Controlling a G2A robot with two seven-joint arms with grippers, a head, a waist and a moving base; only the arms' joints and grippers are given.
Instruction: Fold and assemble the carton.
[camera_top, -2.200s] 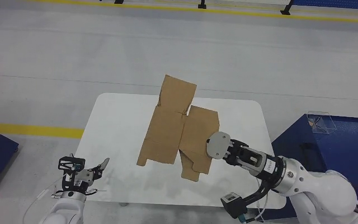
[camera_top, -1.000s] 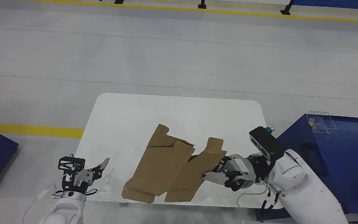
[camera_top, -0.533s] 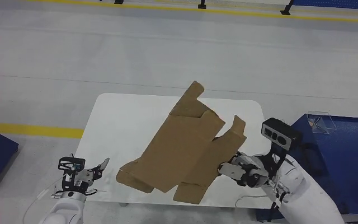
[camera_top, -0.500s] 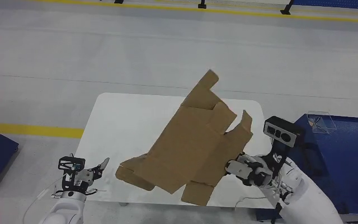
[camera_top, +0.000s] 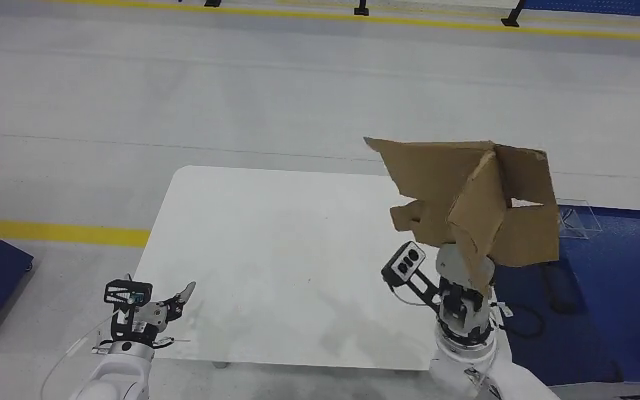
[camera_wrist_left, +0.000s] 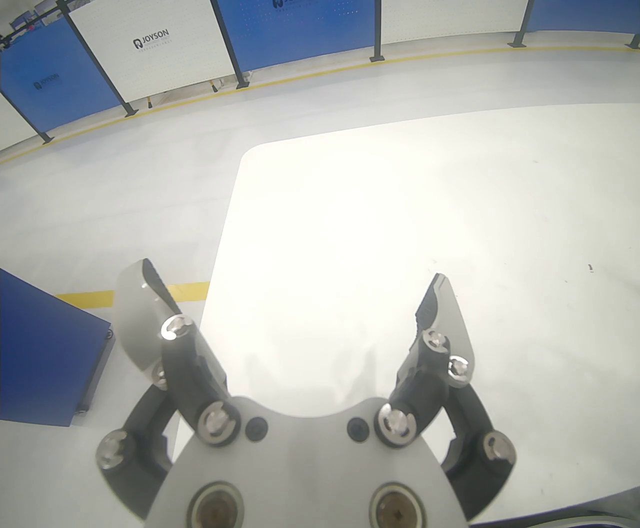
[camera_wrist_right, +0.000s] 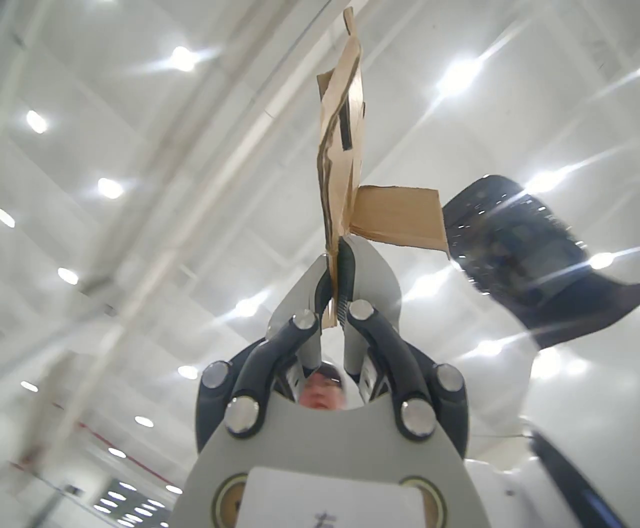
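Overhead, the right claw clamps the carton above the table, left claw apart.

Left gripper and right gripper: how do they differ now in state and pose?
The left gripper is open and empty; the right gripper is shut on the cardboard carton. The left gripper sits low by a near corner of the table; the right gripper points up toward the ceiling, holding the carton aloft. Both have the same two-finger build.

Right end effector swung the carton up off the table, seemingly unfolding.
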